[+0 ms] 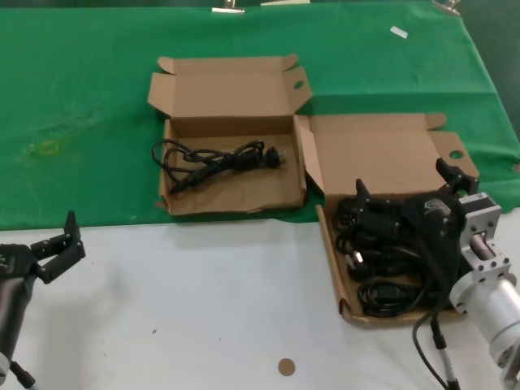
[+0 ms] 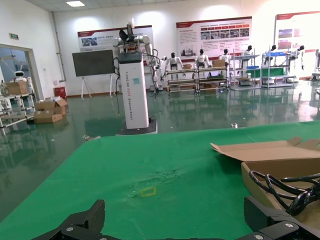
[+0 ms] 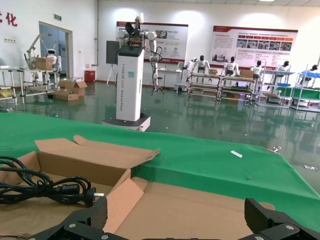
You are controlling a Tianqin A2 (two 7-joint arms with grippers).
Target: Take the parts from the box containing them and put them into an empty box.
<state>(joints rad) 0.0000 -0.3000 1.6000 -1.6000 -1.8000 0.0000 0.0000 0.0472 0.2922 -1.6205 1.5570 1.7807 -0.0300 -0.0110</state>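
Note:
The box containing the parts (image 1: 330,244) lies at the right, its lid (image 1: 382,158) folded back, with several black power cords (image 1: 382,252) piled inside. My right gripper (image 1: 406,185) hovers over the far end of that pile, open and holding nothing; in the right wrist view the right gripper (image 3: 176,215) frames the bare lid (image 3: 200,210). The second box (image 1: 231,203) sits farther back and left, holding one cord (image 1: 215,158), also seen as a cord (image 3: 45,187) in the right wrist view. My left gripper (image 1: 61,248) waits open at the near left, empty (image 2: 175,220).
Green cloth (image 1: 81,97) covers the far half of the table, white surface (image 1: 203,301) the near half. A small brown disc (image 1: 285,366) lies near the front edge. A white tag (image 1: 398,32) lies far back on the cloth.

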